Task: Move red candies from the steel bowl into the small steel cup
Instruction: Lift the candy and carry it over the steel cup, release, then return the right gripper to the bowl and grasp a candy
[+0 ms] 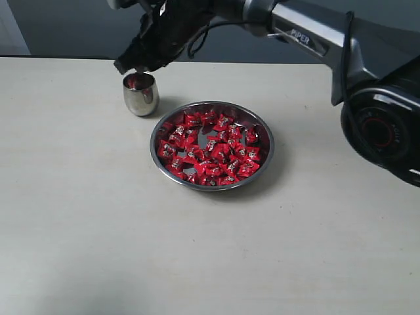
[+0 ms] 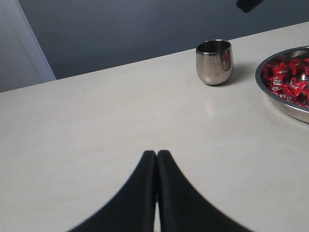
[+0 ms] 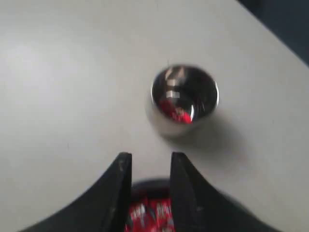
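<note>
**Right pincer spread short of the cup; left pincer closed over bare bench**

Seen from the room, the right arm reached in from the right and crossed over to the far left part of the scene. Its right pincer hung high up, short of the mouth of the small steel cup. In the right wrist view the right pincer had its two dark fingers spread apart, with nothing between them. The cup stood upright on the pale bench, and something red lay inside it, blurred and partly doubled by reflection in the steel.

The steel bowl sat near the middle of the bench, to the right of the cup and nearer, close to it but not touching. The red candies covered most of its floor in a loose heap, with a few gaps of bare steel. Some of them also showed below the spread fingers in the right wrist view.

The left pincer was pressed together, pinching nothing, over bare bench well to the left of the cup and the bowl's rim, where more candies were visible.
</note>
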`<action>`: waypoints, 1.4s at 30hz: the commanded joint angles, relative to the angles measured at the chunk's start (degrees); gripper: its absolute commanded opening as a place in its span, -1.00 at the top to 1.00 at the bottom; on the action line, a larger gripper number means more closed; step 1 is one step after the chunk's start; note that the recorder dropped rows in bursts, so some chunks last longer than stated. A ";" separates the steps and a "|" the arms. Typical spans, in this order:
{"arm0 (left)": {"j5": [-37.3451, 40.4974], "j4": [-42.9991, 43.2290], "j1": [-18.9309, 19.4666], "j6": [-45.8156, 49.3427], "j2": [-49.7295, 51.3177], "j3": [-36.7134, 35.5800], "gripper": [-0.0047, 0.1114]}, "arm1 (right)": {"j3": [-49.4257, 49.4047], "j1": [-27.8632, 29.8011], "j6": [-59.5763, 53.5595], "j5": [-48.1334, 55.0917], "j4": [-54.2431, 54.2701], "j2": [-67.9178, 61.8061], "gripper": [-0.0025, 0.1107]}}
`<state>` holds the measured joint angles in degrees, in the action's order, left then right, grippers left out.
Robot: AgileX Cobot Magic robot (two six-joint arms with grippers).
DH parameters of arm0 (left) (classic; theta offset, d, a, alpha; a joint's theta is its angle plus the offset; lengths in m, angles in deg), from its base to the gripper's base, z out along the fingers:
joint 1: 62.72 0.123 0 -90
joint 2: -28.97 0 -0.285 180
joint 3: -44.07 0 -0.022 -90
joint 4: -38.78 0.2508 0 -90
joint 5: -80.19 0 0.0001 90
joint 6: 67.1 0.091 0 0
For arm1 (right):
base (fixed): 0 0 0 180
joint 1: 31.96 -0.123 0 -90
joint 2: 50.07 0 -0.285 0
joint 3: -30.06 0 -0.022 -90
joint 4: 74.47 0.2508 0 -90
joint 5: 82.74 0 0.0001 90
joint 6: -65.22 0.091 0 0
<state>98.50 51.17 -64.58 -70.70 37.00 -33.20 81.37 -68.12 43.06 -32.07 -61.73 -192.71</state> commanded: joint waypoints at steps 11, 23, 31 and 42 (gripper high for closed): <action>-0.39 0.13 -0.02 -0.31 -0.25 0.06 0.91 | 0.12 1.48 4.43 19.29 -13.76 -1.48 0.45; -0.39 0.13 -0.02 -0.31 -0.25 0.06 0.91 | -5.75 2.16 5.70 19.29 -14.76 -3.68 0.11; -0.39 0.13 -0.02 -0.31 -0.25 0.06 0.91 | -8.92 2.16 5.70 19.29 -15.21 -3.68 0.07; -0.39 0.13 -0.02 -0.31 -0.25 0.06 0.91 | -8.92 2.16 5.70 19.29 -12.73 -4.04 0.07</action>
<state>98.50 51.17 -64.58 -70.70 37.00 -33.20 72.62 -66.37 48.64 -12.73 -75.70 -196.38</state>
